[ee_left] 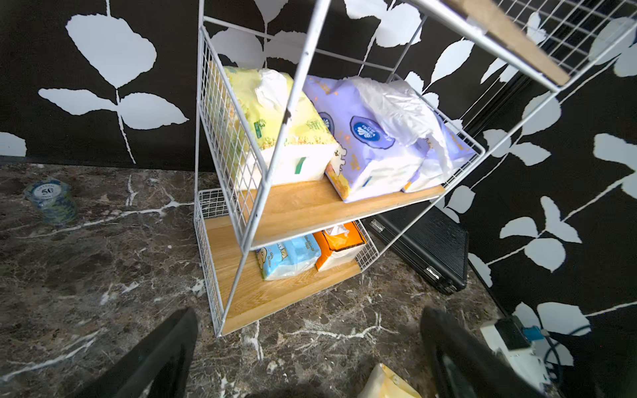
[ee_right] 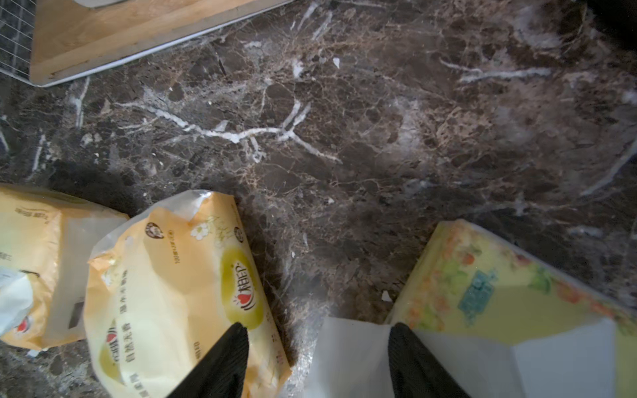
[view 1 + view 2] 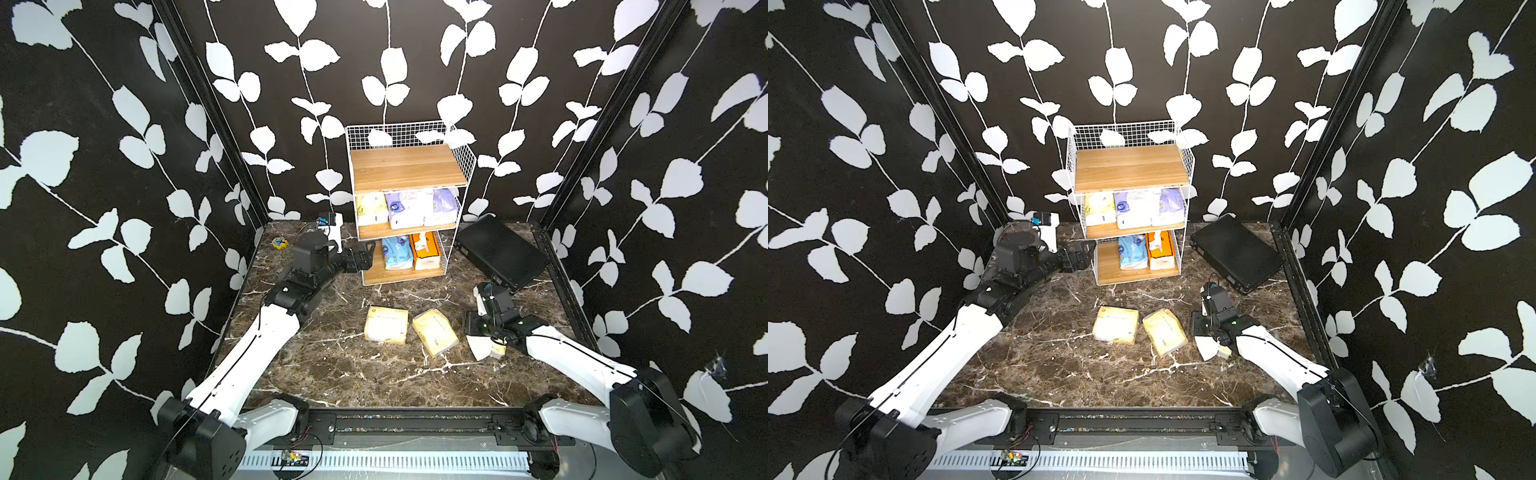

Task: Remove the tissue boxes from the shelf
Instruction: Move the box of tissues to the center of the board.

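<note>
The shelf [image 3: 407, 166] stands at the back of the table. Its middle board carries a pale yellow tissue pack [image 1: 269, 113] and two lavender ones [image 1: 355, 138]. A light blue pack [image 1: 287, 256] and an orange box [image 1: 339, 243] sit on the bottom board. Three yellow packs [image 3: 386, 324] [image 3: 435, 332] lie on the table. My left gripper [image 3: 365, 259] hovers open at the shelf's lower left corner, holding nothing. My right gripper [image 2: 319, 361] is open just above the table, one finger over a yellow pack [image 2: 165, 293], the other over a floral yellow pack [image 2: 499, 293].
A large flat black case [image 3: 500, 251] lies right of the shelf. A small stack of poker chips [image 3: 279, 243] sits at the table's back left. Patterned walls close in the table on three sides. Dark marble shows in front of the shelf [image 2: 344, 138].
</note>
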### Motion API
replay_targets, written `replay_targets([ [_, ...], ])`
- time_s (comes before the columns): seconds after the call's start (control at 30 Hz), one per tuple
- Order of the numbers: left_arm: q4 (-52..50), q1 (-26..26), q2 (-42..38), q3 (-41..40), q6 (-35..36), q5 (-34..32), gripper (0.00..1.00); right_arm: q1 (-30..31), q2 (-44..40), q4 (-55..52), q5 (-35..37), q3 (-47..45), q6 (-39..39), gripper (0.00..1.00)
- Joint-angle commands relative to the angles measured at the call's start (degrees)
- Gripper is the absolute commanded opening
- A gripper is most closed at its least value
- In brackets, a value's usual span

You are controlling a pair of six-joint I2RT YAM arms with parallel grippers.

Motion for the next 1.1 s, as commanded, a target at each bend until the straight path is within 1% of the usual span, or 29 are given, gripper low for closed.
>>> replay_targets([
  [0.0, -1.1, -0.2, 2.0, 4.2, 3.9, -1.2, 0.99, 0.2, -1.7, -1.5, 3.2, -2.8, -1.3, 0.66],
  [0.13, -0.7, -0.1, 4.5, 7.0, 7.9, -1.8, 0.99, 0.3, -6.5, -3.3, 3.4, -3.8, -1.7, 0.67],
  [0.23, -2.0, 0.0, 6.6, 9.3, 11.5, -1.8, 0.99, 0.3, -10.1, -2.9, 1.4, -3.5, -2.0, 0.67],
  [0.3, -3.2, 0.3, 7.8, 10.3, 14.0, -1.8, 0.99, 0.2, -12.4, -3.1, -1.4, -2.0, -2.1, 0.67],
  [0.43, -2.1, 1.6, 8.1, 8.8, 14.5, -1.0, 0.99, 0.2, -16.4, -2.2, -5.5, 1.8, -0.2, 0.67],
  [0.53, -3.9, 2.2, 8.3, 10.5, 15.3, -0.4, 0.99, 0.3, -17.4, 0.2, -8.1, 5.7, 1.9, 0.66],
  [0.63, -2.9, 2.3, 7.6, 8.7, 17.7, -1.7, 0.99, 0.4, -16.0, 4.1, -9.7, 9.5, 5.4, 0.65],
  [0.67, -3.3, 2.5, 7.4, 8.4, 17.5, -2.8, 0.99, 0.6, -15.1, 5.8, -10.2, 10.7, 6.5, 0.65],
  [0.73, -4.4, 3.0, 6.8, 8.6, 17.5, -2.5, 0.99, 1.6, -12.7, 8.6, -10.3, 13.2, 8.0, 0.65],
  [0.83, -3.6, 3.1, 4.6, 7.4, 17.8, -2.4, 0.99, 5.0, -8.4, 10.8, -7.4, 17.7, 8.6, 0.65],
  [0.9, -3.1, 3.2, 3.1, 6.7, 18.4, -3.5, 0.99, 8.0, -4.7, 11.0, -4.9, 21.9, 8.3, 0.65],
  [0.97, -3.2, 3.4, 2.5, 6.3, 18.1, -4.8, 0.99, 10.2, -0.7, 11.3, -3.1, 25.7, 8.0, 0.65],
  [1.07, -2.7, 3.9, 3.2, 6.0, 17.5, -4.1, 0.99, 12.2, 4.7, 12.9, -1.1, 31.0, 8.7, 0.64],
])
